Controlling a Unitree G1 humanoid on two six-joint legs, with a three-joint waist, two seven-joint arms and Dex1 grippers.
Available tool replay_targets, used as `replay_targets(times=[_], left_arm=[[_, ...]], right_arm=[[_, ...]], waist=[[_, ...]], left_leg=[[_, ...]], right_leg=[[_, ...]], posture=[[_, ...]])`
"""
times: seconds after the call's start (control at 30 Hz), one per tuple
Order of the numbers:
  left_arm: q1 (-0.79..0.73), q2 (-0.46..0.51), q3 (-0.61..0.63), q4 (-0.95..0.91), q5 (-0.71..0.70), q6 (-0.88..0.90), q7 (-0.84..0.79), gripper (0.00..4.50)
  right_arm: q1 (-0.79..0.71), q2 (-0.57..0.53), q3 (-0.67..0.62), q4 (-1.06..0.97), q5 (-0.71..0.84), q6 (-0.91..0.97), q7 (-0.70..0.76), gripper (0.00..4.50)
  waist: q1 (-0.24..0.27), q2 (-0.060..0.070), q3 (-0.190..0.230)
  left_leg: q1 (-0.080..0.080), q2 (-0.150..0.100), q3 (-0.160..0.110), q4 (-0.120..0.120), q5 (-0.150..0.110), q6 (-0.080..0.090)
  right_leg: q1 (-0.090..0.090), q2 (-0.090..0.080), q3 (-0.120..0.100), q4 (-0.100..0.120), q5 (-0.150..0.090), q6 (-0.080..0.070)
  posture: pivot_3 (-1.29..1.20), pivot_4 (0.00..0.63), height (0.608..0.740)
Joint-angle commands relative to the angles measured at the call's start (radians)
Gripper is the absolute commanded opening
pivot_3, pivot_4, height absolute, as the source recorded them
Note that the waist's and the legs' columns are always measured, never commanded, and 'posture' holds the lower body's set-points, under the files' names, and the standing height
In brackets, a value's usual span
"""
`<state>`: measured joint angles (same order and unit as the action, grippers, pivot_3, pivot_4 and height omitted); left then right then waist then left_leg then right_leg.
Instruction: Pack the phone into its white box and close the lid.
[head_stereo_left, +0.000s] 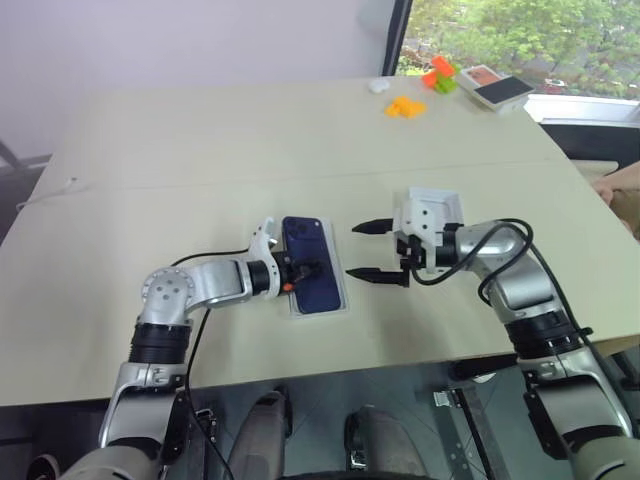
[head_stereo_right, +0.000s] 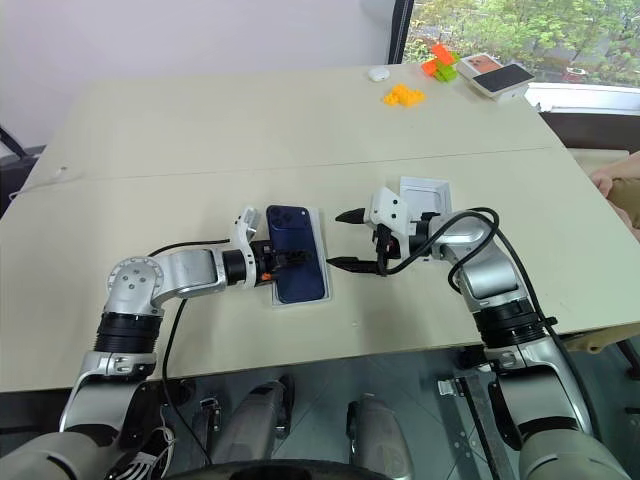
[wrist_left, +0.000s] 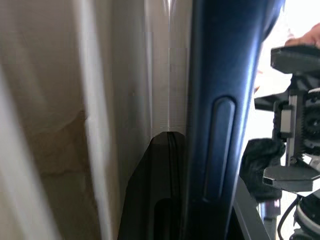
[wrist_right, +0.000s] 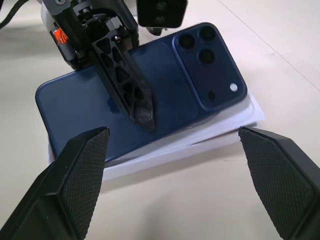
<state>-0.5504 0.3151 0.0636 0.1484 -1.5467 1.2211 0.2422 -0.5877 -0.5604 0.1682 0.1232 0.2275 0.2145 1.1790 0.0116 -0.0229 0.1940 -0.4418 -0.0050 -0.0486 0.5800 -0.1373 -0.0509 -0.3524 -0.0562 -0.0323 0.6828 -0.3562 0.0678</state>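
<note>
Your phone sits back-up over the white box, the box rim peeking out along its near edge and camera end. Whether it is fully seated you can't tell. Your left gripper is clamped on the phone, one finger lying across its back. Your right gripper hangs just right of the box, fingers wide apart, holding nothing. Behind that gripper, right of the box, one white lid lies on the table. Count: one phone, one box, one lid. Far beyond the box sit orange blocks and one white box with a dark top.
</note>
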Motion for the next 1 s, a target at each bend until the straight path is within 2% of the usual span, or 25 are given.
replay_targets(times=[0.03, 0.07, 0.33, 1.0], left_arm=[[-0.006, 0.003, 0.012, -0.001, 0.033, 0.025, -0.023, 0.0], [-0.005, 0.005, 0.015, 0.0, 0.044, 0.028, -0.026, 0.0], [-0.02, -0.001, 0.05, -0.004, 0.09, 0.037, -0.036, 3.77], [-0.086, 0.069, 0.093, -0.048, 0.167, 0.116, -0.108, 3.77]], right_arm=[[-0.027, 0.007, -0.013, -0.008, 0.003, -0.02, -0.01, 4.33], [-0.029, 0.007, -0.014, -0.004, 0.001, -0.022, -0.013, 4.33], [-0.038, 0.007, -0.008, 0.013, -0.006, -0.034, -0.014, 4.41], [-0.061, 0.03, 0.005, 0.033, -0.027, -0.048, -0.033, 4.41]], waist=[[0.0, 0.0, 0.0], [0.0, 0.0, 0.0], [-0.001, 0.0, 0.0], [-0.002, 0.0, 0.0]], left_leg=[[0.0, 0.0, 0.0, 0.0, 0.0, 0.0], [0.0, 0.0, 0.0, 0.0, 0.0, 0.0], [0.001, 0.0, 0.0, 0.0, 0.0, 0.0], [0.001, 0.0, 0.0, -0.001, 0.001, -0.002]], right_leg=[[0.0, 0.0, 0.0, 0.0, 0.0, 0.0], [0.0, 0.0, 0.0, 0.0, 0.0, 0.0], [0.001, 0.0, 0.0, 0.0, 0.0, 0.0], [0.001, 0.0, 0.0, 0.0, 0.0, -0.001]], posture=[[0.0, 0.15, 0.74], [0.0, 0.15, 0.74], [0.0, 0.15, 0.74], [0.0, 0.15, 0.74]])
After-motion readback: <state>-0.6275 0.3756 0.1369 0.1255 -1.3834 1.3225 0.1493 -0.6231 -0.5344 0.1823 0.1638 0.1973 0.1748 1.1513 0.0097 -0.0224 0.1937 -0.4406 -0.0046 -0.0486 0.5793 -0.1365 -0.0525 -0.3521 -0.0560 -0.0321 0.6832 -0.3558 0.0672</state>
